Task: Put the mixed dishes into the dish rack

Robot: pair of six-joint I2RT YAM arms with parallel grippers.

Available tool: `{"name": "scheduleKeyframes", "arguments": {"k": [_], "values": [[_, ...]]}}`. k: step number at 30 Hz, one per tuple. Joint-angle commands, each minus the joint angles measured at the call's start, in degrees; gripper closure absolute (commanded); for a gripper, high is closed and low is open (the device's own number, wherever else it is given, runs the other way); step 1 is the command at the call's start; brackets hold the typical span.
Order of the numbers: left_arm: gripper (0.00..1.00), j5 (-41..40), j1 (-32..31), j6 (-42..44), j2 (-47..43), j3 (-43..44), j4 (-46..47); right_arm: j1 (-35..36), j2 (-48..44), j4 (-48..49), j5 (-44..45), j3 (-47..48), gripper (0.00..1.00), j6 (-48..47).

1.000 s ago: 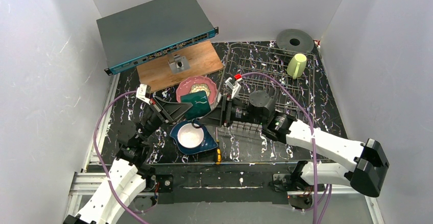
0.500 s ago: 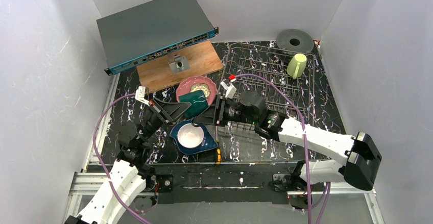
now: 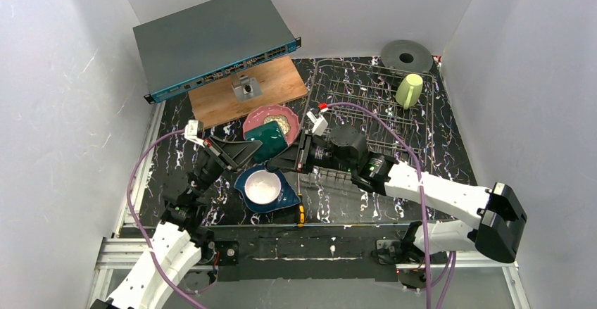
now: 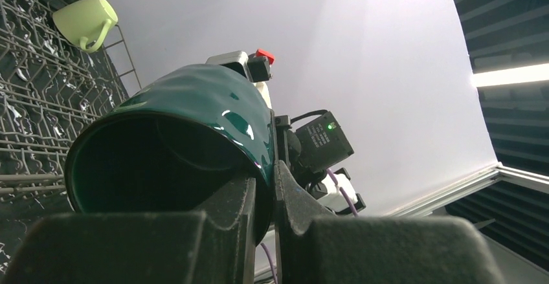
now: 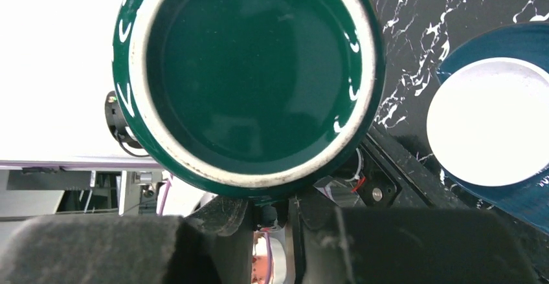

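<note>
Around the arms we saw the wooden board [image 3: 218, 101] at far left with a flat grey box [image 3: 211, 38] beyond it and a grey disc [image 3: 407, 56] at the far right corner. A yellow-and-black-handled screwdriver [image 3: 300, 210] lay near the front, just right of the dark blue plate [image 3: 287, 198] that carried the white bowl [image 3: 262, 187]. The dish rack [image 3: 366, 94] lay on the right, and the right arm crossed its near left part. The dark teal mug [image 3: 269, 142] hung on its side above the pink white-dotted plate [image 3: 255, 117], left of the rack. It was glossy and faintly rippled, with a pale unglazed foot ring. The left gripper [image 4: 270, 187] was pinched tight on its rim wall. The right gripper [image 5: 268, 214] was closing at its lower edge, apparently on the handle. We counted two mugs, the pale yellow-green mug [image 3: 409, 90] being in the rack's far right corner, two plates, one bowl and one small cream flower-shaped dish [image 3: 280, 121].
</note>
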Motion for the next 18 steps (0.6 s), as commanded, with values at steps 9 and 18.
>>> {"name": "scheduleKeyframes", "arguments": {"k": [9,18], "values": [[0.76,5.4,-0.7,1.9,-5.3,1.7,-11.3,0.1,-5.7,1.7,8.2,1.7,0.99,-5.1],[0.34,4.7,-0.8,10.3,-9.3,7.2,-32.6,-0.1,-12.6,-6.2,17.1,-0.7,0.99,-9.7]]}}
